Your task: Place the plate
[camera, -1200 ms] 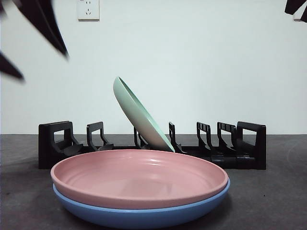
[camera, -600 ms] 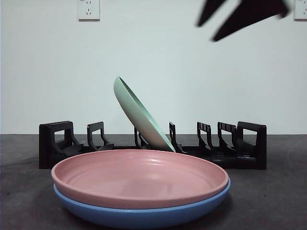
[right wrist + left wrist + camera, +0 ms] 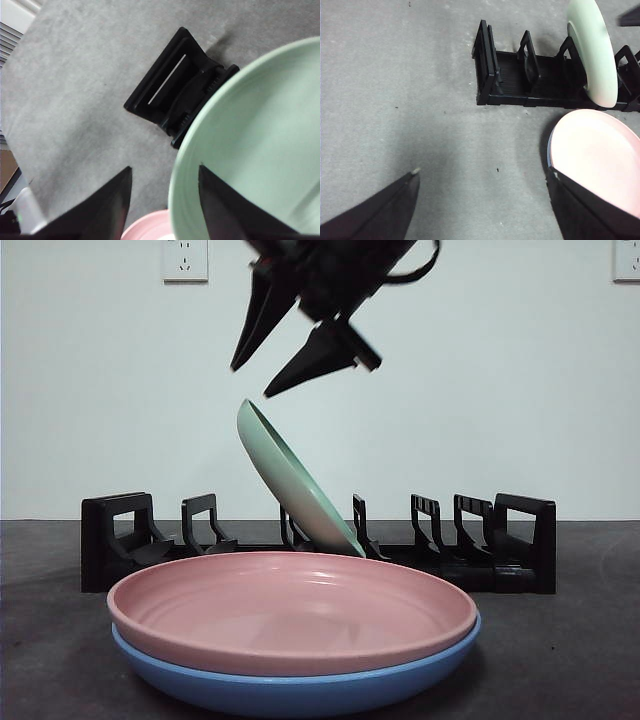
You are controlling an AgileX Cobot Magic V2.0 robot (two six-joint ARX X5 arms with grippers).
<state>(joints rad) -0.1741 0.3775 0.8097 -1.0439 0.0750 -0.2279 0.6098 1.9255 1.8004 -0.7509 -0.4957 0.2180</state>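
Three plates show in the front view: a pale green round plate [image 3: 295, 480] leaning tilted in a black slotted plastic rack [image 3: 320, 545], and nearer, a pink shallow plate [image 3: 290, 610] stacked on a blue plate [image 3: 300, 690]. The right gripper [image 3: 250, 382] hangs just above the green plate's upper rim, jaws parted, holding nothing. No writing is readable.

From the left wrist, the left gripper [image 3: 482, 175] is wide open and empty over grey table [image 3: 395, 100].

From the right wrist, open jaws straddle the green rim.
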